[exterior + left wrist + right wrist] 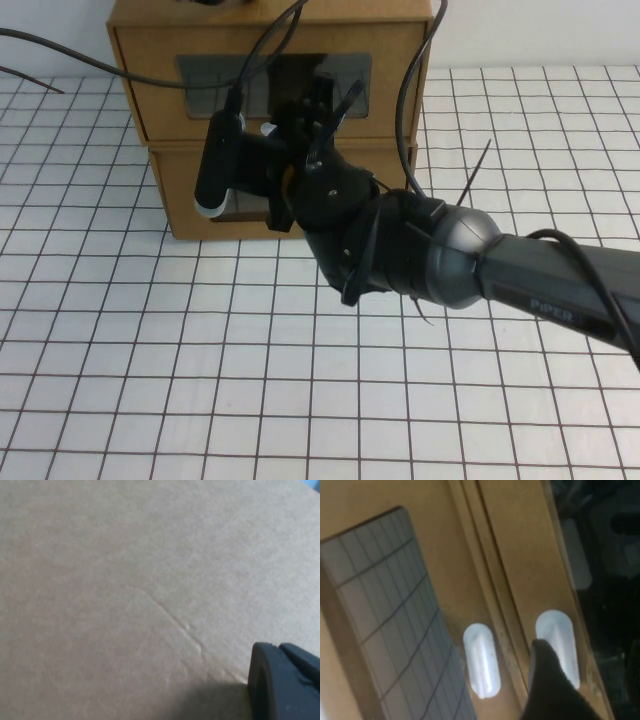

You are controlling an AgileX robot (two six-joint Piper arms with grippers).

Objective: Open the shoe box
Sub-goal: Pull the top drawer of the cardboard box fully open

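My right gripper [335, 95] is spread wide and holds nothing, one fingertip [547, 680] by a white tab [559, 637] on the front of the shoe box [400, 80], which sits atop another box [180, 195] at the table's [150, 380] far edge. My left gripper [282, 682] is close against plain cardboard; whether it is open or closed I cannot tell.

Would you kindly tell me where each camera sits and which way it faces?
High view: raised on the robot's side, angled down at the table and two stacked boxes; the right arm shows, its open right gripper at the box fronts.
Left wrist view: close against plain cardboard; only the left gripper's edge shows.
Right wrist view: close on the box fronts' white tabs and windows; one fingertip shows.
Shared: high and right wrist views both show the windows.
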